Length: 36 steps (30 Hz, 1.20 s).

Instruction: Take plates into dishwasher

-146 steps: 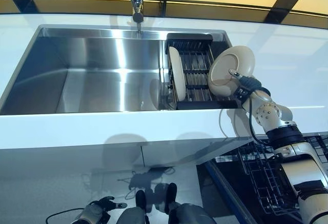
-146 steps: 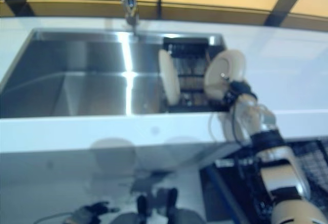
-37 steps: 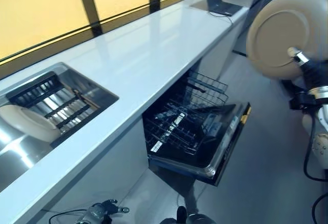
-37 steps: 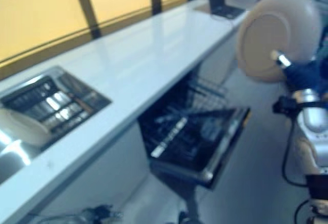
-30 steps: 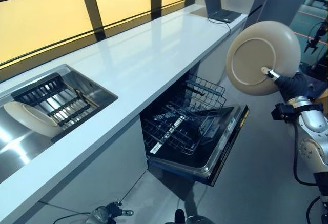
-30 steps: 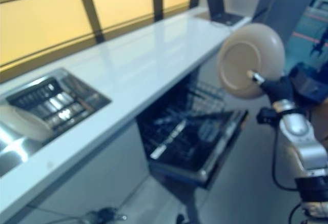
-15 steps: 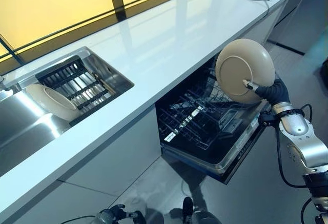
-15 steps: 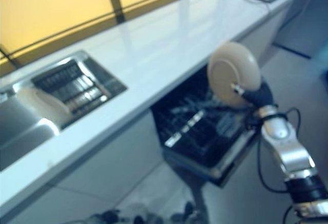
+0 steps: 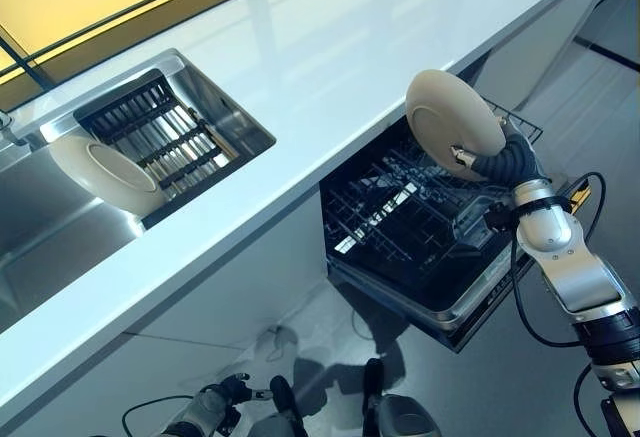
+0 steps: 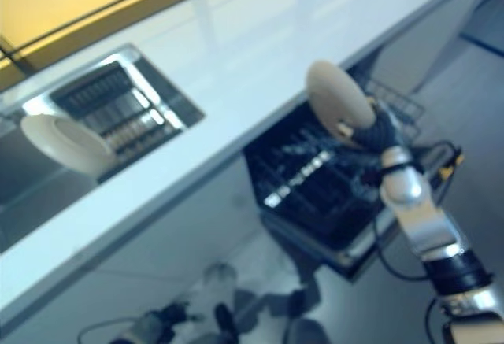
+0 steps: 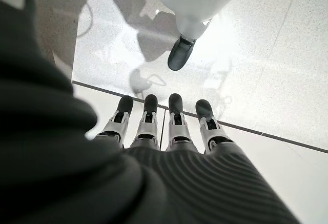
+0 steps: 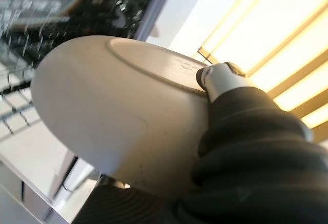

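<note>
Silver fingers of the left hand (image 11: 159, 126) hang straight and relaxed low by the floor, holding nothing; it appears idle, out of the way of the loading. Farther out, the right hand (image 9: 497, 162) grips a cream plate (image 9: 452, 124), its thumb pressed on the underside near the foot ring while the other fingers are hidden behind it. The plate is carried on edge and tilted, just above the dishwasher rack (image 9: 415, 222), which is pulled out over the lowered door (image 9: 480, 292). Holding it upright probably suits dropping it between the rack's tines, so the next move seems to call for lining its rim up with a slot. Beyond the white countertop (image 9: 330, 67), a second plate (image 9: 105, 173) leans against the drying rack (image 9: 155, 142) in the steel sink (image 9: 25, 227), waiting its turn.
</note>
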### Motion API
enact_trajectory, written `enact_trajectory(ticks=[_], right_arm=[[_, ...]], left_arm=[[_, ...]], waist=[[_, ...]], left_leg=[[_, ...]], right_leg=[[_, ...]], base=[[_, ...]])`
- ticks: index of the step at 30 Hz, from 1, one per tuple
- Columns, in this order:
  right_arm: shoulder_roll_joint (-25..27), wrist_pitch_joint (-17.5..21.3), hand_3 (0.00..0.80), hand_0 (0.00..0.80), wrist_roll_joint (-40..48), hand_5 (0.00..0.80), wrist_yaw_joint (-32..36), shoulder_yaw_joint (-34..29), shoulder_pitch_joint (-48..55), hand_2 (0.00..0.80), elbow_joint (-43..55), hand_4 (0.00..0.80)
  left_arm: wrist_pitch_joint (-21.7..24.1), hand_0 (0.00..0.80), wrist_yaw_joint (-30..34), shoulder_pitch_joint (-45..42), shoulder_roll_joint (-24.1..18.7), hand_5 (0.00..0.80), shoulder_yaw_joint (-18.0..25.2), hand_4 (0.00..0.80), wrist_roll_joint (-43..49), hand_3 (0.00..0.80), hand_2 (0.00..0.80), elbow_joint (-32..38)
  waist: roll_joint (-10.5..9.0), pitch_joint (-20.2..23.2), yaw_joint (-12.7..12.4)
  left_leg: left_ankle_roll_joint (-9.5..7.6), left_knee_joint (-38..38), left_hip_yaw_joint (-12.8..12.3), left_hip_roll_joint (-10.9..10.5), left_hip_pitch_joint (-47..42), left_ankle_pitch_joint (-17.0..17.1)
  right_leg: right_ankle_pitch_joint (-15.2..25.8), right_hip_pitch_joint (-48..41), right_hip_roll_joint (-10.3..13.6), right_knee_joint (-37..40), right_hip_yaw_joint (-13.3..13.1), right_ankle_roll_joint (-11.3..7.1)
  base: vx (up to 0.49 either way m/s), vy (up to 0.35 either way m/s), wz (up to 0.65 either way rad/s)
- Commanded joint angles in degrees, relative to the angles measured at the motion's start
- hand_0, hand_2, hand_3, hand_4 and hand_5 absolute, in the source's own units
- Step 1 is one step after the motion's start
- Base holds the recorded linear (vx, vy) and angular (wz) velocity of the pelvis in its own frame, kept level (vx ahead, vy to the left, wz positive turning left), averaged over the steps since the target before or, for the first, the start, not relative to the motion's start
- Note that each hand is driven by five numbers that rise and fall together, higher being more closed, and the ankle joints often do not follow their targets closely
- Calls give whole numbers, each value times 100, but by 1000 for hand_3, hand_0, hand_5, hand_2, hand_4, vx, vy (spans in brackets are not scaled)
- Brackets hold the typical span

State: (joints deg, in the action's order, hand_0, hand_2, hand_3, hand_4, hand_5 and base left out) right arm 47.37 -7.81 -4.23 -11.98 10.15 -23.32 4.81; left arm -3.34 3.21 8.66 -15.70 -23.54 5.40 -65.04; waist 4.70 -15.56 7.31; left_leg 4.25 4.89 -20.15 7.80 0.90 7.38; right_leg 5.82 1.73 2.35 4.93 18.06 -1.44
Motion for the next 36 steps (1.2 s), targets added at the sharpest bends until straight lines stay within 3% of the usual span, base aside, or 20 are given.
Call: enact_trajectory(ticks=[1, 18, 36], right_arm=[[88, 134, 800, 800, -648, 800, -306, 146, -773, 800, 471, 800], [-409, -232, 800, 800, -1264, 800, -885, 682, -645, 800, 218, 800], [-946, 12, 800, 800, -969, 800, -1285, 864, 163, 800, -97, 800]], left_arm=[[-17, 0, -122, 198, -292, 0, -11, 0, -47, 0, 0, 56], [-73, 0, -86, 362, -265, 0, -43, 0, -96, 0, 0, 148], [-154, 0, -134, 275, -143, 0, -32, 0, -123, 0, 0, 242]], waist=[[-550, -54, -34], [-441, -258, -54], [-353, -295, 33]], left_leg=[[-194, 11, -258, -383, 148, -707], [-184, 0, -188, -388, 208, -702], [-180, -10, -309, -373, 136, -727]], right_leg=[[-1155, -131, -269, -407, -53, 117], [-1257, -48, -229, -553, -33, 133], [-1288, -111, -198, -545, -64, 142]], base=[[0, 0, 0], [5, -2, 4], [0, 0, 0]])
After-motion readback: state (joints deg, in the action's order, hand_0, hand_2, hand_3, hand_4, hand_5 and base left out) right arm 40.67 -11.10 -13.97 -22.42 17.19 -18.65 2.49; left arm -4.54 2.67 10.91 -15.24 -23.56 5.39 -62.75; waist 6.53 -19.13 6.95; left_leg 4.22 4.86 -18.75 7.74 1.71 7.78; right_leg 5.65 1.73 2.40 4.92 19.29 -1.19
